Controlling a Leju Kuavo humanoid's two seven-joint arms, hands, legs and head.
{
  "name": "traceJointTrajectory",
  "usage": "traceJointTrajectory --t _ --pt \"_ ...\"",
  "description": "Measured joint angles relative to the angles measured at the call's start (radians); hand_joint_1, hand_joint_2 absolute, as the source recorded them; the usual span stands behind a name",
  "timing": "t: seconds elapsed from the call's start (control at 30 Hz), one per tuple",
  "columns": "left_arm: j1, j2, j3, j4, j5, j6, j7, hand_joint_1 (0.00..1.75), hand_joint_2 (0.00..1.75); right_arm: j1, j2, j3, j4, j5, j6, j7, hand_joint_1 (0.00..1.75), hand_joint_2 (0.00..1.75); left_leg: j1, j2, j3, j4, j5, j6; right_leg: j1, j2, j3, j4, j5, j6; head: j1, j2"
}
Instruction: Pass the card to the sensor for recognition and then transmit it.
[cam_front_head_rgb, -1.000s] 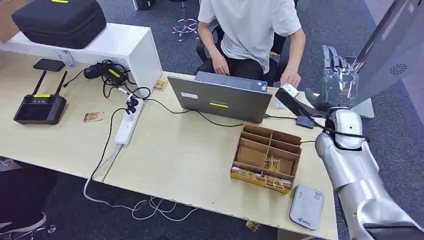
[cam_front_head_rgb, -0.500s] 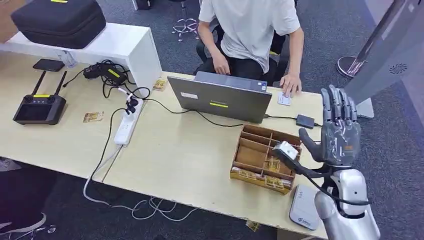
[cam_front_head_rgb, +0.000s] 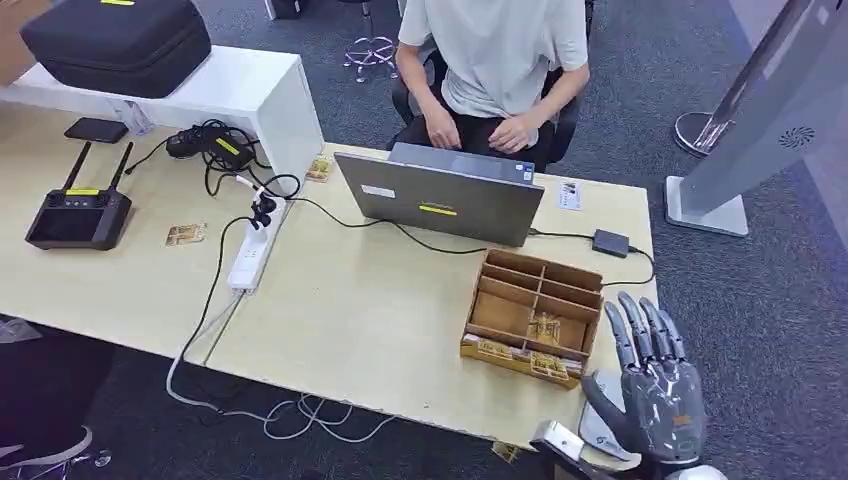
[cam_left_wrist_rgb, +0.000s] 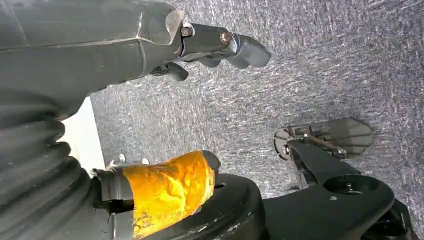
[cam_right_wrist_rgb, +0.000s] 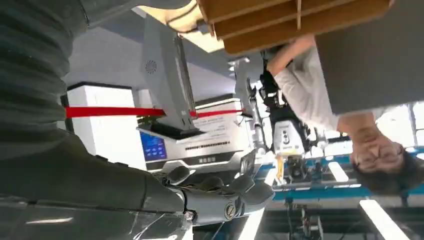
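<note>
Now my right hand (cam_front_head_rgb: 655, 395) hangs empty, fingers spread, above the grey flat sensor pad (cam_front_head_rgb: 612, 415); the small white card (cam_front_head_rgb: 569, 195) lies beside the person. Reaching back, I might clip the brown wooden divided box (cam_front_head_rgb: 533, 317).

Pale wood table (cam_front_head_rgb: 380, 320) under a brown cardboard organiser (cam_front_head_rgb: 533, 315) with yellowish printed cards along its front, and a grey laptop (cam_front_head_rgb: 440, 195) carrying a small yellow label. White power strip (cam_front_head_rgb: 255, 250), black cables, a black controller (cam_front_head_rgb: 78, 212) with a yellow tag, a black case (cam_front_head_rgb: 115, 40) on a white shelf. Dark grey left hand (cam_front_head_rgb: 650, 395) over speckled blue-grey carpet; the person (cam_front_head_rgb: 500, 60) wears a white shirt.
</note>
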Motion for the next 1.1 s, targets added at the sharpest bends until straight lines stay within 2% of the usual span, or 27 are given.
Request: traceJointTrajectory --t 0.33,0.43,1.1 --pt "0.0 -0.003 0.015 0.0 0.001 0.0 0.0 0.0 1.75 0.015 -0.016 0.002 0.015 -0.001 0.008 0.0 0.0 1.75 0.0 0.0 0.0 0.0 0.0 0.0 0.0 0.0 0.0 0.0 0.0 0.0 0.0 0.0" --pt "0.0 -0.003 0.016 0.0 0.0 0.0 0.0 0.0 1.75 0.015 -0.018 0.006 0.022 -0.003 0.04 0.004 0.0 1.75 0.0 0.0 0.0 0.0 0.0 0.0 0.0 0.0 0.0 0.0 0.0 0.0 0.0 0.0" --pt "-0.001 -0.005 0.042 0.0 -0.016 0.0 -0.003 0.0 1.75 -0.001 -0.005 0.078 0.164 -0.008 0.082 0.027 0.0 1.75 0.0 0.0 0.0 0.0 0.0 0.0 0.0 0.0 0.0 0.0 0.0 0.0 0.0 0.0"
